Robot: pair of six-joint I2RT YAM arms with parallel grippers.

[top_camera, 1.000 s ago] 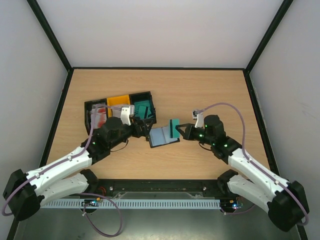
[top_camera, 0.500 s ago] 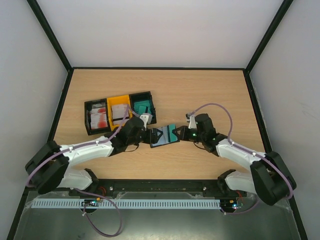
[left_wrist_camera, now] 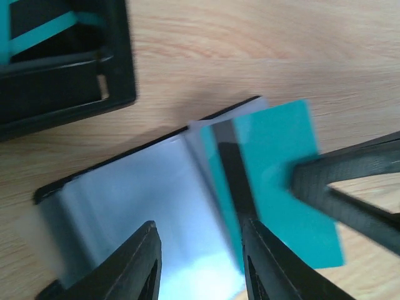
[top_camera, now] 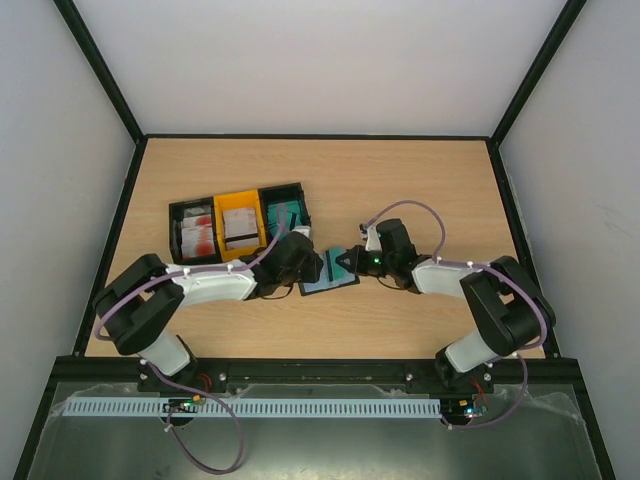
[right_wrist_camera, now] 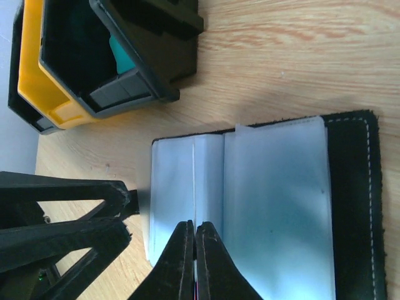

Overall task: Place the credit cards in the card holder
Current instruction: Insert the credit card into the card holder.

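Observation:
The card holder (top_camera: 322,284) lies open on the table, its clear inner sleeves (left_wrist_camera: 144,187) facing up and its black stitched cover (right_wrist_camera: 357,187) at the edge. My right gripper (top_camera: 340,264) is shut on a teal credit card (left_wrist_camera: 275,162) with a dark stripe. The card's leading edge rests among the sleeves, and the card shows edge-on in the right wrist view (right_wrist_camera: 195,181). My left gripper (left_wrist_camera: 200,224) hangs just over the holder's left half, jaws apart, with sleeve plastic and the teal card's edge beneath the gap. The two grippers nearly meet over the holder.
Three joined bins stand left of and behind the holder: a black one (top_camera: 195,232) with red-and-white cards, a yellow one (top_camera: 240,222) with a striped white card, and a black one (top_camera: 285,212) with teal cards. Its front wall (left_wrist_camera: 75,106) is close to my left fingers.
Both arms reached in and down to the holder. The teal card dropped from upright above it to lying against the sleeves. My left jaws narrowed.

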